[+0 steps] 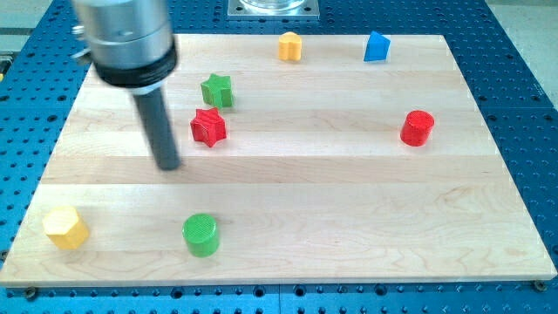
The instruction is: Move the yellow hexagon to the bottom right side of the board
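Observation:
The yellow hexagon (pixel 66 228) lies near the board's bottom left corner. My tip (pixel 168 165) rests on the board up and to the right of it, well apart from it. The tip is just left of the red star (pixel 208 127) and below-left of the green star (pixel 217 90). The green cylinder (pixel 200 235) stands below and slightly right of the tip, to the right of the yellow hexagon.
A yellow-orange block (pixel 289 45) and a blue block (pixel 376 46) sit near the top edge. A red cylinder (pixel 418 127) stands at the right. The wooden board (pixel 349 209) lies on a blue perforated table.

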`<state>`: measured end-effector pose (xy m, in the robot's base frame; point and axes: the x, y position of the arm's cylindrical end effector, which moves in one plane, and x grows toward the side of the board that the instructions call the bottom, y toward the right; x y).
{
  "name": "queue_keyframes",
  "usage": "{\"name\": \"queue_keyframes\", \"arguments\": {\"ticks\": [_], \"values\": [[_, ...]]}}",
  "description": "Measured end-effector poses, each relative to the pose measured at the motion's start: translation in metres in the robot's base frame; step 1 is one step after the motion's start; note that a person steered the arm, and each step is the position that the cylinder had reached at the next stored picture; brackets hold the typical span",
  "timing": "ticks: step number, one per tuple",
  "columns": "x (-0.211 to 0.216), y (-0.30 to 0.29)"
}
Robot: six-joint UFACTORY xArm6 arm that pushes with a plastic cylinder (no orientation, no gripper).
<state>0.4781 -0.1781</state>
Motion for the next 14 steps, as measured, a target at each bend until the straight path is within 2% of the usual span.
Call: {"name": "queue_keyframes", "arguments": {"ticks": [1, 2, 3, 4, 5, 6, 8, 9, 10, 11, 12, 13, 14], "values": [[0.033, -0.108], [0.106, -0.114], [0.107, -0.057], [0.063, -0.028], [0.059, -0.055], [0.047, -0.054], [0.047, 0.184], [0.057, 0.227], [0.074, 0.231], [0.081, 0.337], [0.081, 0.333], [0.071, 0.366], [0.076, 0.365]]}}
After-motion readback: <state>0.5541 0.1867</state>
